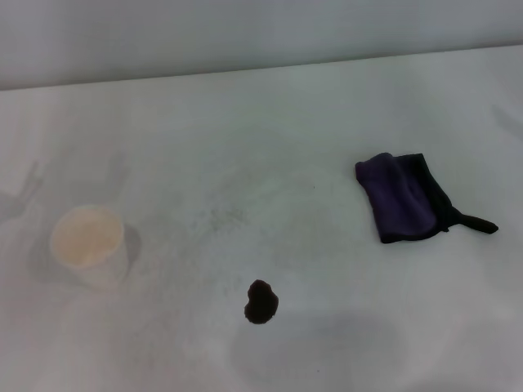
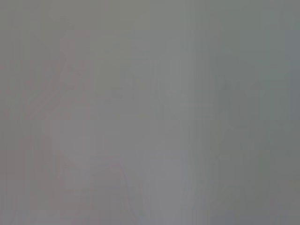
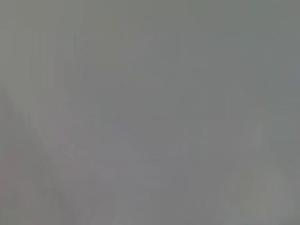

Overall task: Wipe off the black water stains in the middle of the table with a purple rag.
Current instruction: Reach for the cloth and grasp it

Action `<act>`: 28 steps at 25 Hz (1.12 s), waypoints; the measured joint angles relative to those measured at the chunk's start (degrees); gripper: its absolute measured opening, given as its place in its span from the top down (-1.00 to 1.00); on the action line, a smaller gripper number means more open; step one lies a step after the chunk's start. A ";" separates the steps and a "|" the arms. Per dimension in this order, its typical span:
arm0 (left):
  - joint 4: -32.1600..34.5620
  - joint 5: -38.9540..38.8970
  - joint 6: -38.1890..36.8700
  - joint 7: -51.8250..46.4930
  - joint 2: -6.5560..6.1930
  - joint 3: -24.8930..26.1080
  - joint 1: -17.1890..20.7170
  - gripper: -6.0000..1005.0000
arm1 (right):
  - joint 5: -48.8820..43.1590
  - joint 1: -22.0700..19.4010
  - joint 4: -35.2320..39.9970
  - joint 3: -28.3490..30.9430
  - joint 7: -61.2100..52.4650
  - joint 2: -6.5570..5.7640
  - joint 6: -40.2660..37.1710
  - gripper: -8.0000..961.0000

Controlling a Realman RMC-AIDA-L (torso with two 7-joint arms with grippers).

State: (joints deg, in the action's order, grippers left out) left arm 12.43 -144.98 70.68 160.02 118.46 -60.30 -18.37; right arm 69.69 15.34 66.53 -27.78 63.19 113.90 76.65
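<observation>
— Nearest the robot, what lies on the table (image 1: 327, 98)?

— Toward the near edge, about midway across the head view, sits the black water stains (image 1: 261, 301): a single dark, bean-shaped blob with a lobed outline, alone on the white surface and untouched by anything. A broad, soft shadow falls on the tabletop just in front of it and to the robot's right.

— And around it?

— Farther back, to the robot's left, a white paper cup (image 1: 88, 246) stands upright, its open mouth showing a pale cream inside. It is well apart from the blob. Between the two, toward the middle of the table, a patch of faint grey speckled smudges (image 1: 221, 216) marks the surface. Nothing stands between the blob and the cloth.

— Where is the cloth?

— To the robot's right and farther back than the blob, the purple rag (image 1: 400, 198) lies flat and folded, dark purple with black edging, a thin black loop trailing off its right corner. It is well apart from both the blob and the cup.

— Any writing or labels?

— None can be read on the cup or the cloth.

— The arms?

— Neither gripper appears in the head view, and both wrist views show only a plain grey field, so whether the fingers are spread or closed cannot be told. Beyond the table's far edge runs a plain grey wall (image 1: 245, 33).
</observation>
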 joint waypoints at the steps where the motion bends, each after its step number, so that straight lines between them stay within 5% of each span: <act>1: 0.01 -0.09 -0.50 -0.07 0.01 0.01 -0.14 -0.77 | -1.95 0.32 1.78 -1.44 -1.50 0.01 0.56 -0.80; 8: 1.64 -0.01 -0.83 -0.14 0.01 0.01 0.05 -0.77 | -16.85 6.31 9.47 -12.36 -14.33 -0.38 9.24 -0.79; 15: 1.94 0.08 -0.82 -0.15 0.02 0.01 0.05 -0.77 | -32.08 11.40 15.17 -23.69 -22.92 1.20 15.50 -0.79; 28: 2.79 1.53 -0.82 0.00 -0.08 -0.04 -0.08 -0.77 | -43.01 16.99 7.73 -39.15 -32.45 1.38 12.69 -0.78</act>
State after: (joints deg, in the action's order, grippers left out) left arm 15.22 -143.45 69.86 160.02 118.38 -60.34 -18.45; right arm 26.68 32.33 74.26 -66.93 30.74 115.29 89.34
